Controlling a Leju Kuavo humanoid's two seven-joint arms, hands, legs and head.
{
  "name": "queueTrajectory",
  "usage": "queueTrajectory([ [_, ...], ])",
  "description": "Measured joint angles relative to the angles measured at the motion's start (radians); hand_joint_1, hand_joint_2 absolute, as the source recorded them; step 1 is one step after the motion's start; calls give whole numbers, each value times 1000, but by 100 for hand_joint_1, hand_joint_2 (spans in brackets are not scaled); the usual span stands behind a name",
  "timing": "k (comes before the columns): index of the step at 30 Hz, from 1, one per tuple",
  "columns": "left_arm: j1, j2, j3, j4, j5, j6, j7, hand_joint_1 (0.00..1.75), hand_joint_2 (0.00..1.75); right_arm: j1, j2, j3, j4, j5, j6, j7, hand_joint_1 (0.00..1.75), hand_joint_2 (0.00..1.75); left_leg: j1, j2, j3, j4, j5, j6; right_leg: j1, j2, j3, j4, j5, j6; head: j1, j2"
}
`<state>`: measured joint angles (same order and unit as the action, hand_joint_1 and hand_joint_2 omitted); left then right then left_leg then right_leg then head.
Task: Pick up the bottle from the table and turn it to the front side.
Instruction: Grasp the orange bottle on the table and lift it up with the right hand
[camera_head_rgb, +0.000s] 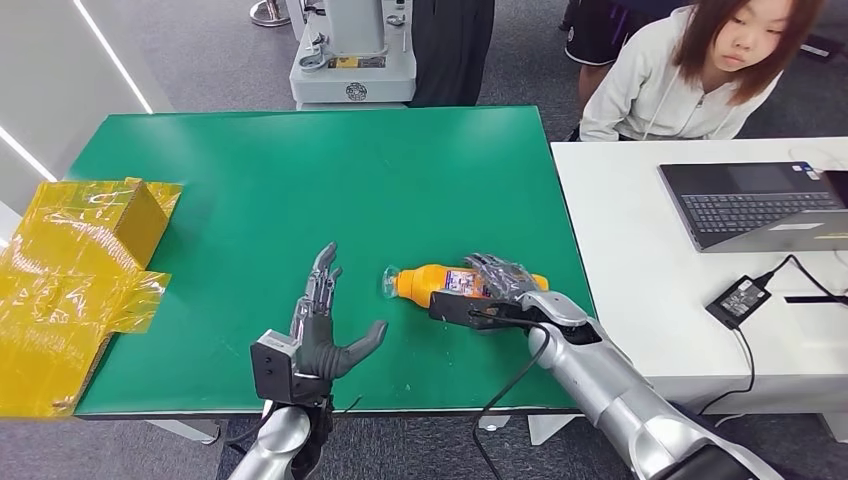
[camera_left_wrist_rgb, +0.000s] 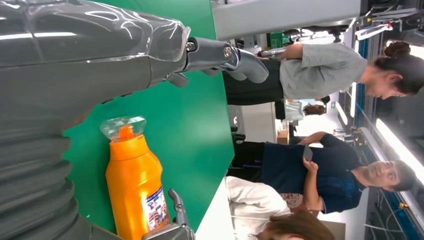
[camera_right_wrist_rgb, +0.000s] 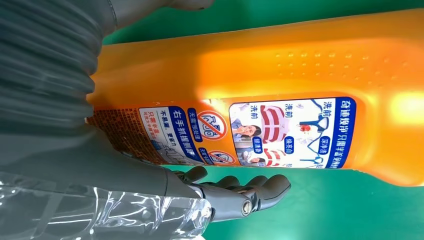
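Note:
An orange bottle (camera_head_rgb: 430, 283) with a clear cap lies on its side on the green table (camera_head_rgb: 300, 180), cap pointing left. My right hand (camera_head_rgb: 495, 290) is held open over its labelled body. In the right wrist view the bottle (camera_right_wrist_rgb: 280, 65) shows a blue and white printed label, with my dark fingers (camera_right_wrist_rgb: 240, 192) stretched out open along one side of it. My left hand (camera_head_rgb: 322, 320) is open just left of the cap, fingers spread and pointing away from me, holding nothing. From the left wrist the bottle (camera_left_wrist_rgb: 135, 185) is seen beside that hand (camera_left_wrist_rgb: 75, 60).
A yellow-wrapped box (camera_head_rgb: 95, 215) and loose yellow film sit at the table's left edge. To the right stands a white table (camera_head_rgb: 640, 260) with a laptop (camera_head_rgb: 760, 205) and a power adapter (camera_head_rgb: 737, 300). A person (camera_head_rgb: 690, 70) sits behind it.

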<state>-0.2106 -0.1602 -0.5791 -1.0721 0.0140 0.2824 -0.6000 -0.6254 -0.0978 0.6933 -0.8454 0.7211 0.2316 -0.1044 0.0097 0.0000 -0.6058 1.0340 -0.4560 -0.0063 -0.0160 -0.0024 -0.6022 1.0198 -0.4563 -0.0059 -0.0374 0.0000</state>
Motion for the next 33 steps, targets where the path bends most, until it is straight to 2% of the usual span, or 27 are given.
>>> queueTrajectory([
  [12,1,2,0,0,7,-1,1,0,175,10,-11,1,-22,2,9,26,0,175,0,0,0,0,0,0,0,0,0,0,0,0,0,0],
  [22,3,2,2,0,19,-12,13,0,175,9,-13,3,-17,55,-7,142,0,175,0,0,0,0,0,0,0,0,1,0,0,0,0,0],
  [28,4,2,2,0,30,-20,14,0,175,8,-13,3,-8,73,-17,162,1,175,0,0,1,0,0,0,0,0,1,0,0,0,0,0],
  [29,4,2,2,0,30,-21,14,0,175,8,-13,3,-7,74,-18,163,9,175,0,0,1,0,0,0,0,0,1,0,0,0,0,0],
  [30,4,2,2,0,31,-21,14,0,175,8,-13,3,-6,74,-18,165,43,175,0,0,1,0,0,0,0,0,1,0,0,0,0,0],
  [32,4,2,2,0,33,-23,14,0,175,8,-13,3,-5,76,-20,168,126,175,0,0,1,0,0,0,0,0,1,0,0,0,0,0],
  [33,4,2,2,0,34,-24,14,0,175,8,-13,3,-5,77,-21,169,161,175,0,0,1,0,0,0,0,0,1,0,0,0,0,0],
])
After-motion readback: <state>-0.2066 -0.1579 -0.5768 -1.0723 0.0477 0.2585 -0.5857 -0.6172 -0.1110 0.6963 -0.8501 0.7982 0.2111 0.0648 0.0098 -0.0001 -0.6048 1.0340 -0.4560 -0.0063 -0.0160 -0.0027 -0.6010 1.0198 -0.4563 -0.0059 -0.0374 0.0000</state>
